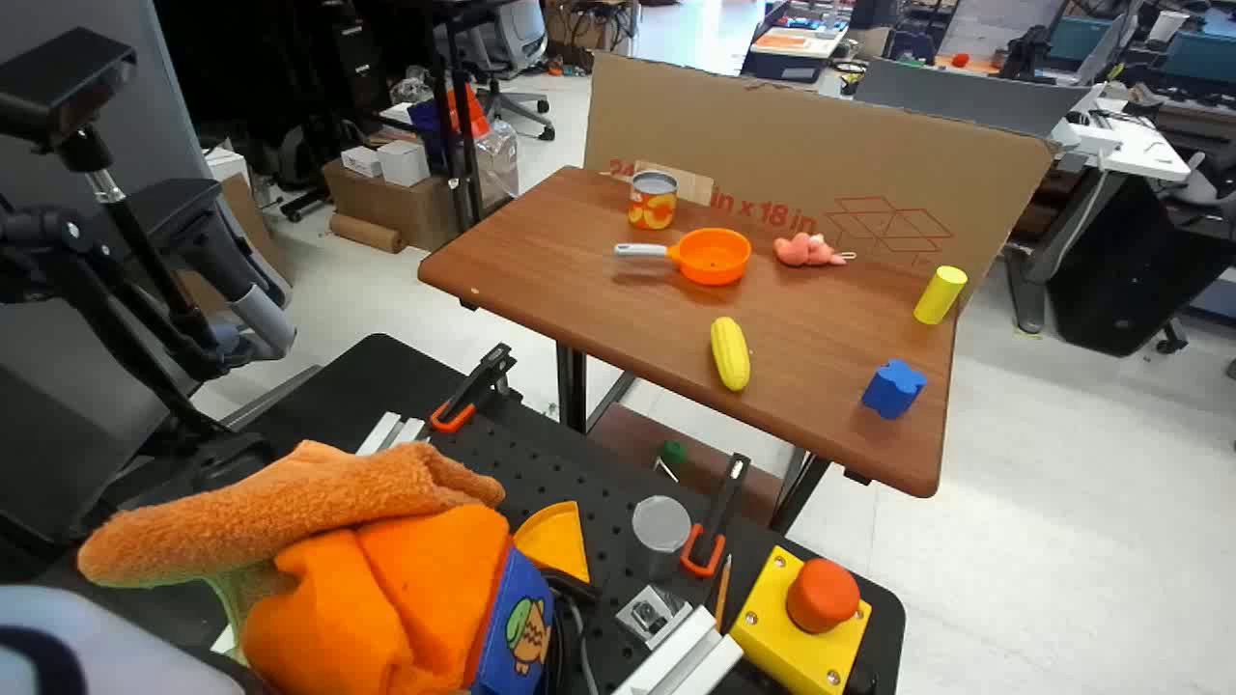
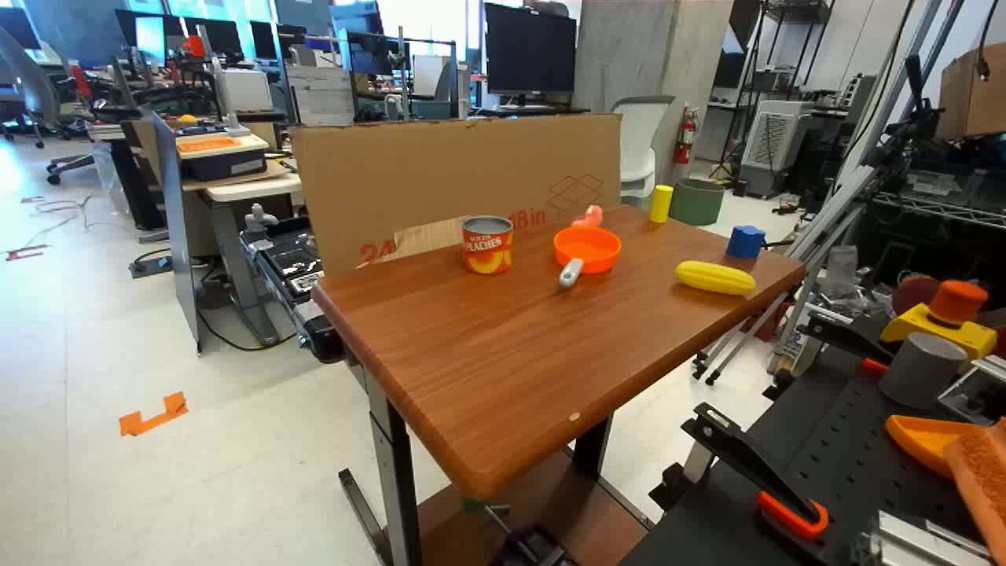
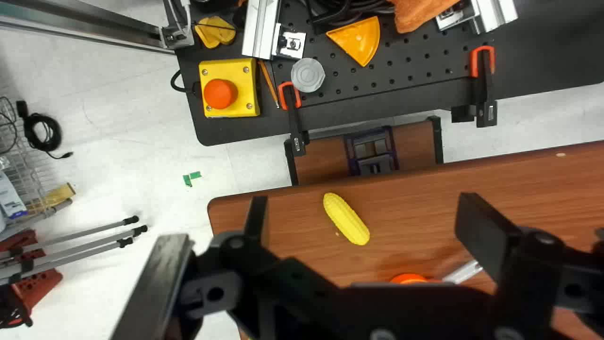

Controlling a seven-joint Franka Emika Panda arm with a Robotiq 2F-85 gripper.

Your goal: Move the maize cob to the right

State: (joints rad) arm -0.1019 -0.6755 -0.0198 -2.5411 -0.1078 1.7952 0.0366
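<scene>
The maize cob (image 1: 730, 353) is yellow and oblong with rounded ends. It lies on the brown wooden table near the edge facing the black bench. It also shows on the table in an exterior view (image 2: 715, 277). In the wrist view the cob (image 3: 346, 218) lies slanted, in full view. My gripper (image 3: 365, 197) is open, its two dark fingers wide apart and nothing between them. From above, the cob appears between the fingers, nearer the left one, and the gripper stands apart from it. The gripper is not seen in the exterior views.
The table (image 1: 579, 280) also holds an orange pan (image 1: 715, 257), a peach can (image 1: 653, 201), a pink toy (image 1: 807, 250), a yellow cylinder (image 1: 940, 294) and a blue block (image 1: 894, 389). A cardboard sheet (image 1: 821, 145) stands behind. A black bench (image 3: 377, 89) with clamps lies across a gap.
</scene>
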